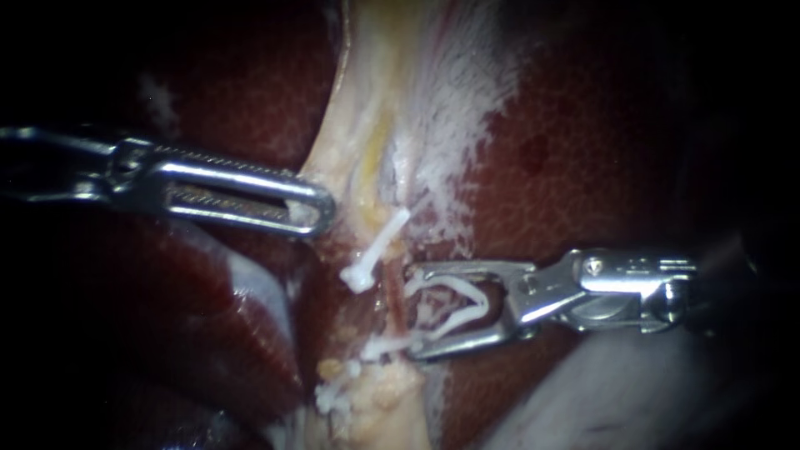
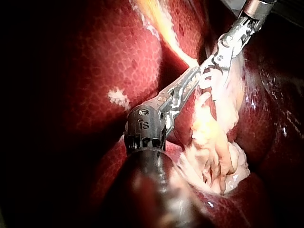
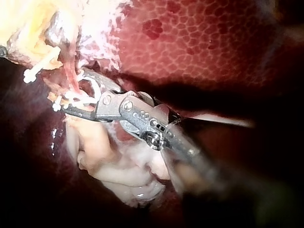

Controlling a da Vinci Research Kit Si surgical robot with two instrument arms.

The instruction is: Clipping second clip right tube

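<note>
Dark red mottled liver (image 1: 583, 167) fills most of the frame on both sides.

Pale yellow-white tissue band (image 1: 375, 100) runs from top centre down to bottom centre, over the liver.

Left instrument (image 1: 321, 210): steel, long slotted jaws, enters from the left edge at mid-height. Jaws stand narrow, nipped on the left edge of the pale yellow-white tissue band, just left of centre.

Right instrument (image 1: 413, 312): steel, enters from the right edge, lower half. Jaws stand wide, carrying an open white plastic clip (image 1: 467, 304) whose legs lie along both jaws.

Thin reddish tube (image 1: 398, 304) runs vertically just below centre, at the mouth of the right instrument's jaws; cannot tell whether the clip tips reach past it.

Closed white plastic clip (image 1: 375, 250) sits slanted just above the jaws, at the tube's upper end.

Small clump of white clips (image 1: 335, 398) lies lower, at bottom centre-left, on the band.
</note>
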